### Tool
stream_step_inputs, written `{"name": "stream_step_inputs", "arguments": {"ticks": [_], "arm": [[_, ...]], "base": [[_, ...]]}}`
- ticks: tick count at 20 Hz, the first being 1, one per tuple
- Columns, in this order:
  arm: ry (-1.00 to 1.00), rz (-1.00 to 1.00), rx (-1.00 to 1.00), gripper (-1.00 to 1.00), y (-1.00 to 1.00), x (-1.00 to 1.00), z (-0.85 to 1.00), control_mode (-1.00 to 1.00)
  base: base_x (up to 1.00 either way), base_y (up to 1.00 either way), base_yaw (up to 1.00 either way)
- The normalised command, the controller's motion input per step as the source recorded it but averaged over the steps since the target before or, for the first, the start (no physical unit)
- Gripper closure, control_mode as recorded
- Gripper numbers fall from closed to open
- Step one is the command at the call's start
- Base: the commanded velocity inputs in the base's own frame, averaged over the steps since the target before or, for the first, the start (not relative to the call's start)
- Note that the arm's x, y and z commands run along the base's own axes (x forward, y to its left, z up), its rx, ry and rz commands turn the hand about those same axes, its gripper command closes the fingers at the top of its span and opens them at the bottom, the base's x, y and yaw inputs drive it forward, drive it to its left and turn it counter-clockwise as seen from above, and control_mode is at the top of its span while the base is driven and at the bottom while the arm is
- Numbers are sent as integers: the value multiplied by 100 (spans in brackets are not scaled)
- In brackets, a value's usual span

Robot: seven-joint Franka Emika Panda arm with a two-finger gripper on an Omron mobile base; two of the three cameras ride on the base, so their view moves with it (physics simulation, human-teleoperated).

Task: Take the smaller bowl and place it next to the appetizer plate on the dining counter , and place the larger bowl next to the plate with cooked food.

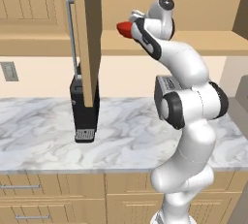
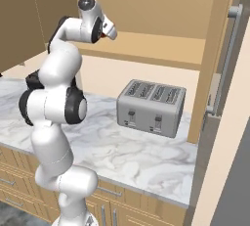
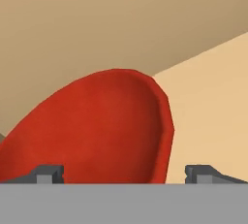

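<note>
One red bowl point(image 1: 124, 29) shows in the upper middle of the left base frame, sitting on the cabinet shelf point(image 1: 193, 48), with my gripper point(image 1: 136, 18) raised right up to it. An open cabinet door point(image 1: 87, 39) hangs left of centre above the marble counter point(image 1: 43, 136), and a black appliance point(image 1: 85, 114) stands under it.

From the right base frame, the arm reaches to the upper left, the gripper point(image 2: 108, 30) pointing into the shelf; a toaster point(image 2: 151, 106) sits mid-frame on the counter.

Through the hand frame, the red bowl point(image 3: 101, 131) fills the lower left, its rim lying between my two fingertips point(image 3: 48, 174), which stand spread wide, pinching nothing.

I judge the task barely begun: the small bowl is not yet gripped, and both bowls have yet to go to the dining counter.
</note>
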Motion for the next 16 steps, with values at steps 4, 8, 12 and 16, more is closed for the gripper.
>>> {"name": "stream_step_inputs", "arguments": {"ticks": [4, 8, 12, 16], "arm": [[3, 0, -4, 100, 14, 10, -6, -100], [0, 0, 0, 100, 0, 0, 0, -100], [-2, -4, 0, 100, 0, -28, -9, -100], [-13, -12, 0, 100, -2, -95, -28, -100]], "base": [[0, 0, 0], [0, 0, 0], [0, 0, 0], [0, 0, 0]]}}
